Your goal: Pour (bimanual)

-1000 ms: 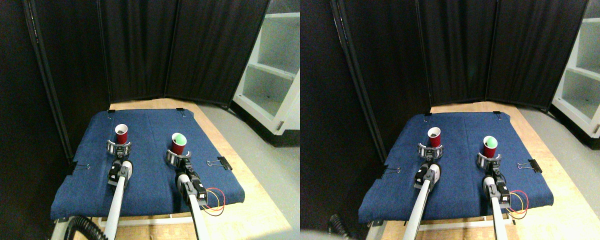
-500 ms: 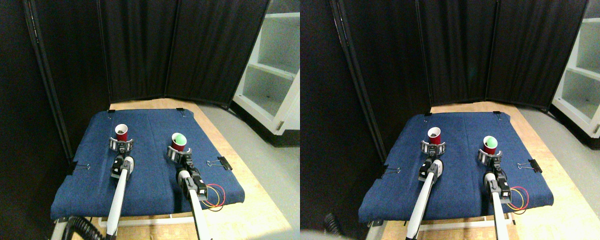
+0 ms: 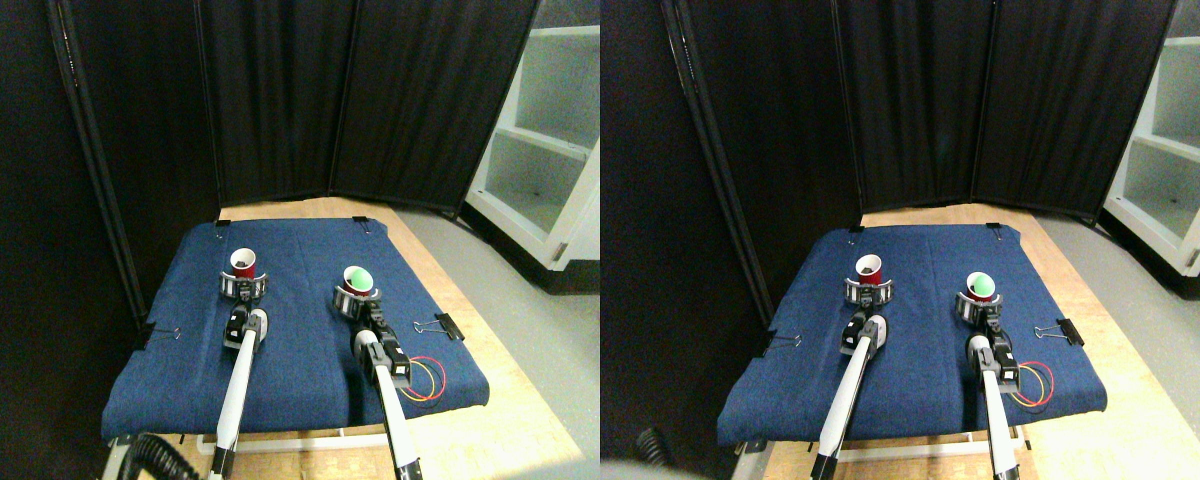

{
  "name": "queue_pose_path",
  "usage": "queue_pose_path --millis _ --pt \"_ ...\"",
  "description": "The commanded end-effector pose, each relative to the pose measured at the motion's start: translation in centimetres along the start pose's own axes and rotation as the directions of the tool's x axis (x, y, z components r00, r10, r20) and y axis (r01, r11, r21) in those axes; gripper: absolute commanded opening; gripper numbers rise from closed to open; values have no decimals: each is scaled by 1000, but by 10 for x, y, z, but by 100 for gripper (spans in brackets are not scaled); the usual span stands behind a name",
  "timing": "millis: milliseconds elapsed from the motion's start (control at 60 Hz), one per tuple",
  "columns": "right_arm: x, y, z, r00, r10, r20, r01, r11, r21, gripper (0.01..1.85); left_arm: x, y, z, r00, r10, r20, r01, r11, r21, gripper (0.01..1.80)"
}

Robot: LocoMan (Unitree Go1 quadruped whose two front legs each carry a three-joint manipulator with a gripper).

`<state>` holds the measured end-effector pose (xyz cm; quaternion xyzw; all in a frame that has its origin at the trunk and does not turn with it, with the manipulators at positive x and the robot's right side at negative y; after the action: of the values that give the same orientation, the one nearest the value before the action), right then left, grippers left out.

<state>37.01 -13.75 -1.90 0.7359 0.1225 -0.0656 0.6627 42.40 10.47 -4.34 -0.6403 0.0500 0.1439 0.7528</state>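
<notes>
Two red cups stand on the blue cloth [image 3: 300, 350]. The left red cup [image 3: 244, 264] has a white rim and something dark inside. The right red cup [image 3: 358, 279] shows green inside. My left gripper [image 3: 243, 288] rings the lower part of the left cup, and only the cup's top shows above it. My right gripper [image 3: 353, 301] sits around the base of the right cup in the same way. Both pale arms reach up from the bottom edge.
The cloth covers a wooden table [image 3: 480, 420] and is held by black binder clips [image 3: 447, 325] at its edges. Red and yellow wires [image 3: 425, 380] loop beside the right arm. Black curtains [image 3: 360, 100] stand behind, and a white shelf [image 3: 550, 150] at the right.
Both arms have reached farther forward. The grippers now sit closer around the cups and hide more of their lower parts. The cups stand where they were.
</notes>
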Motion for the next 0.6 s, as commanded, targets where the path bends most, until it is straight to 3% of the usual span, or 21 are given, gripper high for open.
queue_pose_path --millis 17,317,600 --pt "6 2 -2 999 29 19 -29 1000 -2 100 7 7 -3 999 40 8 -40 999 24 115" --pt "9 -1 -2 999 30 24 -30 999 12 97 22 7 -5 998 59 2 -59 998 28 118" --pt "10 -2 -1 999 37 34 -37 999 13 97 26 8 -7 996 88 -3 -88 996 23 119"
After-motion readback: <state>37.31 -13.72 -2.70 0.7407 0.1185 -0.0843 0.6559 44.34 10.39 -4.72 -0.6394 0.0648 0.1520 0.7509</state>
